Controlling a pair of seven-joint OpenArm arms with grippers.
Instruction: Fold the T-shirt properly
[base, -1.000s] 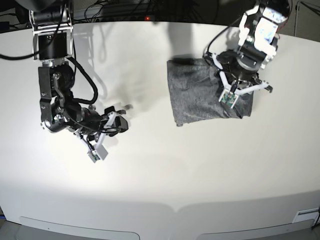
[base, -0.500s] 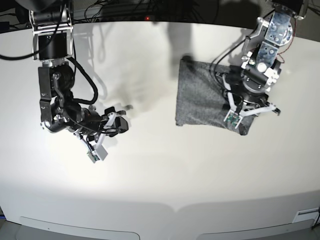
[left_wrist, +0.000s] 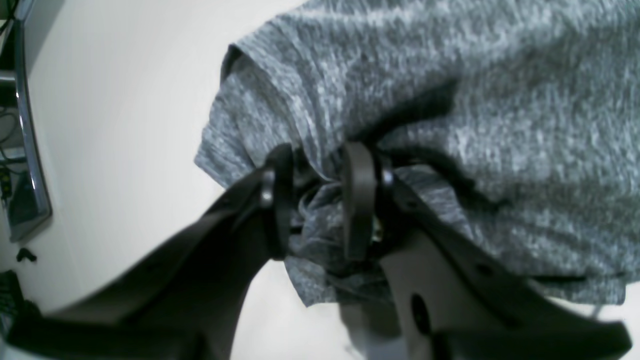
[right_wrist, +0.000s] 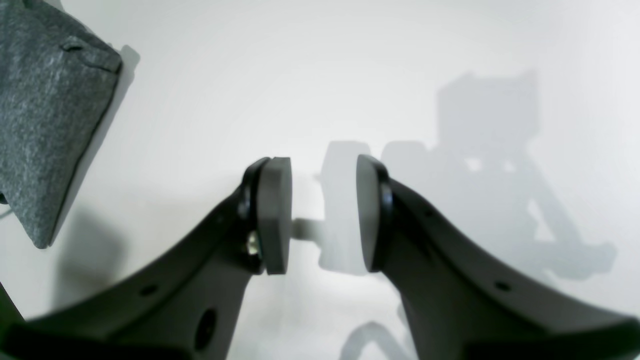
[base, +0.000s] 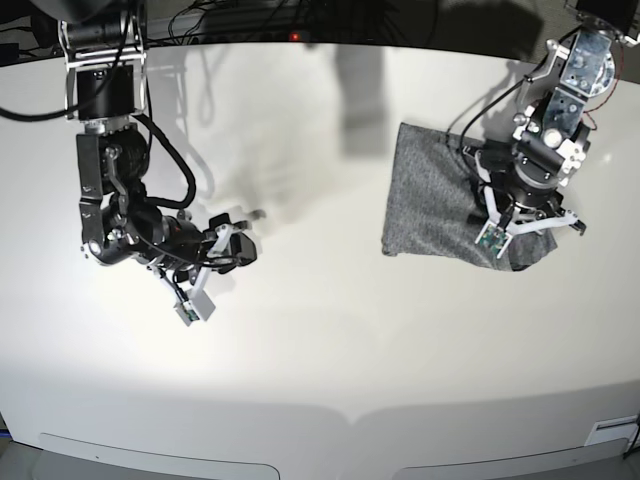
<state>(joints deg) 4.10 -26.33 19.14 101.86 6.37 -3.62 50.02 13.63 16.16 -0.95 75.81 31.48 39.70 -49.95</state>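
The heather-grey T-shirt lies folded into a compact bundle on the right side of the white table. My left gripper holds the bundle's right edge. In the left wrist view that gripper is shut on a bunched fold of the T-shirt, with fabric pinched between the dark fingers. My right gripper rests low over the table at the left, far from the cloth. It stands open with only bare table between its pads. A corner of the T-shirt shows at the top left of the right wrist view.
Black cables and dark equipment run along the table's far edge. The table's rounded front edge is near the bottom. A metal bar stands beyond the table edge in the left wrist view.
My left gripper has moved rightward across the table, taking the T-shirt bundle along in its grip. The right arm has stayed where it was.
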